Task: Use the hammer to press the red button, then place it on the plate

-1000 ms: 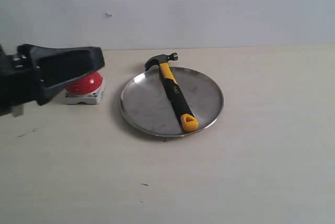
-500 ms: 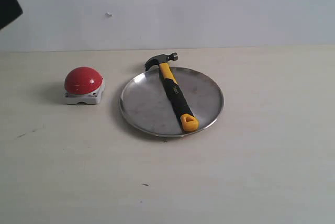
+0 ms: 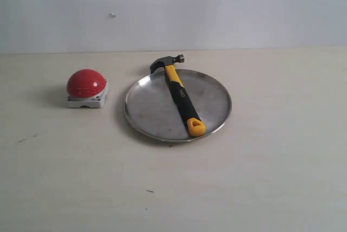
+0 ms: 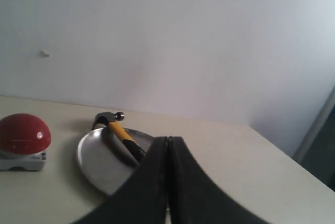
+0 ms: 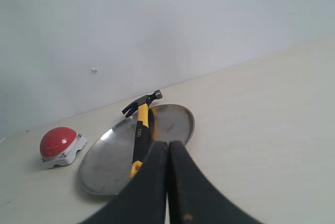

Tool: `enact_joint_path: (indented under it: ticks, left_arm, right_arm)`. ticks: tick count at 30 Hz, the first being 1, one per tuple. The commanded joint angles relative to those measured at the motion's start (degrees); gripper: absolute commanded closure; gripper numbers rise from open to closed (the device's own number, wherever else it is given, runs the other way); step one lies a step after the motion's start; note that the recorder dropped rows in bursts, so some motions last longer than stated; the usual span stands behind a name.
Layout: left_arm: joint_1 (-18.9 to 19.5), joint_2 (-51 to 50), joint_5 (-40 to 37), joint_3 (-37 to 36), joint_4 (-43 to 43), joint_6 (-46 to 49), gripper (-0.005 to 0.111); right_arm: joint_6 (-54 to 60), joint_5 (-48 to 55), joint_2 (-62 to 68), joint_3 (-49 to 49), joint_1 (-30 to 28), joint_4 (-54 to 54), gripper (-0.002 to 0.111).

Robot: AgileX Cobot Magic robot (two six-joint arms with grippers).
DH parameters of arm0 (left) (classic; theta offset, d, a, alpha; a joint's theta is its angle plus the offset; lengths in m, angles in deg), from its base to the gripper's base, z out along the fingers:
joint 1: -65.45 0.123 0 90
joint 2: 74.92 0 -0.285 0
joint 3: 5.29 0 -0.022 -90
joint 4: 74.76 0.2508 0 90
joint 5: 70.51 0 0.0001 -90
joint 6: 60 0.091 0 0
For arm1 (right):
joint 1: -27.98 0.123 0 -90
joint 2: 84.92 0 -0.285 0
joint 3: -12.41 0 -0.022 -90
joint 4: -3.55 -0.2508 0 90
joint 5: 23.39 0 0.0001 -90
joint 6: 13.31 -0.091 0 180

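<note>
The hammer lies across the silver plate, its dark head over the far rim and its yellow handle end at the near rim. Left of the plate, apart from it, sits the red button on its grey base. No gripper shows in the exterior view. My left gripper is shut and empty, raised well back from the hammer, the plate and the button. My right gripper is also shut and empty, held back from the plate, hammer and button.
A pale tabletop spreads around the objects, backed by a plain light wall. Small dark specks mark the table near its front. A dark vertical edge stands beyond the table in the left wrist view.
The left gripper, which stood in front of the button a second ago, has moved down and left out of the exterior view. Hammer, plate and button have stayed put.
</note>
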Motion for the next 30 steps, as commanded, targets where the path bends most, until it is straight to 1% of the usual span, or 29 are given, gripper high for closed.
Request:
enact_joint_path:
  ticks: [1,3,8,12,17,21,26,30]
  left_arm:
    - [3.76,6.44,-0.5,-3.14,-5.96,-0.76,0.107]
    - [4.52,8.39,-2.16,-3.14,-5.85,-4.58,0.107]
    - [5.83,13.12,-3.41,-3.14,-4.43,-4.79,0.107]
    - [7.28,13.12,-3.72,-3.14,-4.06,-4.9,0.107]
    - [10.4,13.12,-3.6,-3.14,-3.98,-7.42,0.107]
    - [13.54,13.12,-3.72,-3.14,-1.95,-7.64,0.107]
    - [13.67,13.12,-3.15,-3.14,-1.36,-8.24,0.107]
    - [13.67,13.12,-1.47,-3.14,-1.5,-12.1,0.107]
  right_arm:
    - [0.34,-0.18,-0.4,0.28,-0.38,-0.02,0.108]
    - [0.34,-0.18,-0.4,0.28,-0.38,-0.02,0.108]
    - [0.34,-0.18,-0.4,0.28,-0.38,-0.02,0.108]
    - [0.34,-0.18,-0.4,0.28,-0.38,-0.02,0.108]
    - [0.34,-0.18,-0.4,0.28,-0.38,-0.02,0.108]
    - [0.34,-0.18,-0.4,0.28,-0.38,-0.02,0.108]
    - [0.34,-0.18,-0.4,0.28,-0.38,-0.02,0.108]
    - [0.34,-0.18,-0.4,0.28,-0.38,-0.02,0.108]
